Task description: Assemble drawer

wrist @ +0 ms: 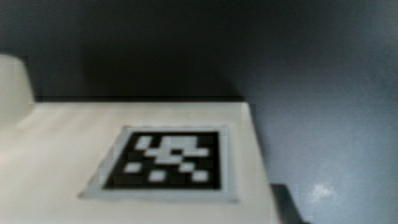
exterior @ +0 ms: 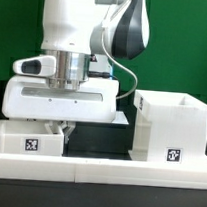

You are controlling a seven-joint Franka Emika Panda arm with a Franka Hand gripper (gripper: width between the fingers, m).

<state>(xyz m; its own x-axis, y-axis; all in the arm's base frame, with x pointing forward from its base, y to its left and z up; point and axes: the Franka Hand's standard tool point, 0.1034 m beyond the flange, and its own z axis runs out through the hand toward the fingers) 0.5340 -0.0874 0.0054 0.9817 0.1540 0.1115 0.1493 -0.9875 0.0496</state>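
A small white drawer part point(exterior: 31, 142) with a black marker tag stands at the exterior view's left. A larger white open box point(exterior: 172, 121), also tagged, stands at the exterior view's right. My gripper point(exterior: 62, 127) is low over the inner end of the small part, its fingertips below that part's top edge. In the wrist view the small part's white face and tag point(wrist: 169, 158) fill the lower left of the picture from very close. No finger shows clearly there, so I cannot tell whether the jaws are open or shut.
A low white wall point(exterior: 97, 173) runs along the front of the black table point(exterior: 99, 141). The arm's white body point(exterior: 67, 94) hangs over the middle. A green backdrop lies behind.
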